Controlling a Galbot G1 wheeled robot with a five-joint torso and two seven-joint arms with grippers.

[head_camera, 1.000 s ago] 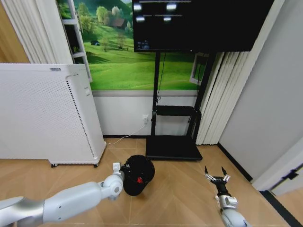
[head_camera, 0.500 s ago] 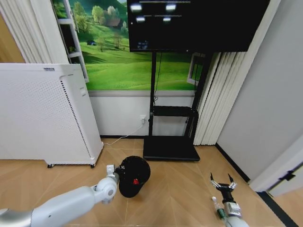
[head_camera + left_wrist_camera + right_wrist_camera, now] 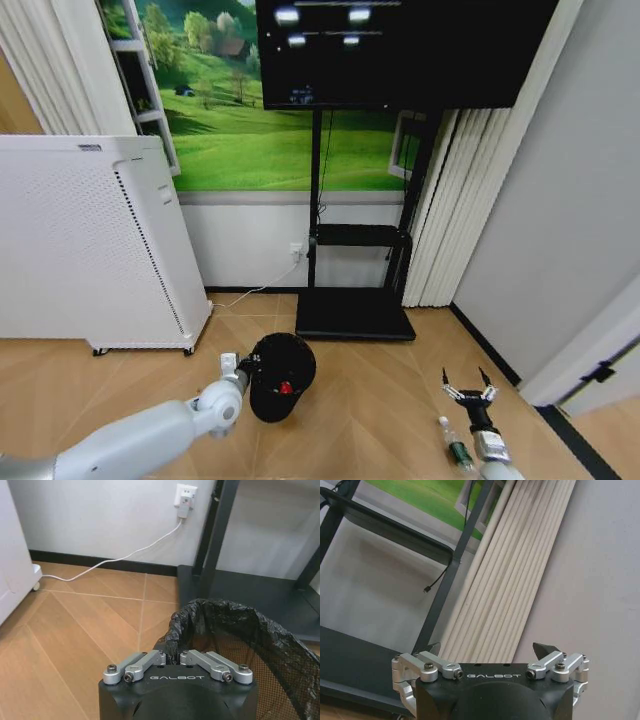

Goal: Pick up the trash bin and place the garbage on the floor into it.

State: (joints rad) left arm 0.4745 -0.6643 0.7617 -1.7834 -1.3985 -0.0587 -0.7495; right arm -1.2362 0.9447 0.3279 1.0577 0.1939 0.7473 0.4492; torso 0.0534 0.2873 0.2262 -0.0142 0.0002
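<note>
The trash bin [image 3: 282, 377], small, round and black with a bag liner, hangs tilted just above the floor [image 3: 360, 410]. My left gripper [image 3: 238, 367] is shut on its left rim. In the left wrist view the fingers [image 3: 150, 659] pinch the crinkled liner edge of the trash bin [image 3: 235, 645]. A red piece of garbage [image 3: 285, 387] lies inside. A clear bottle with a green label [image 3: 455, 447] lies on the floor at the lower right. My right gripper [image 3: 468, 387] stands open just above and beyond it, and the right wrist view shows the right gripper [image 3: 489, 650] with its jaws spread and nothing between them.
A tall white perforated cabinet [image 3: 90, 240] on wheels stands at the left. A black screen stand with a flat base [image 3: 355, 315] is behind the bin. A white cord [image 3: 110, 560] runs along the wall. Curtains [image 3: 450, 200] and a grey wall close the right side.
The whole picture has slid left as the camera turned right. The bottle has come into view at the lower right, beside the right gripper. The left gripper still holds the bin.
</note>
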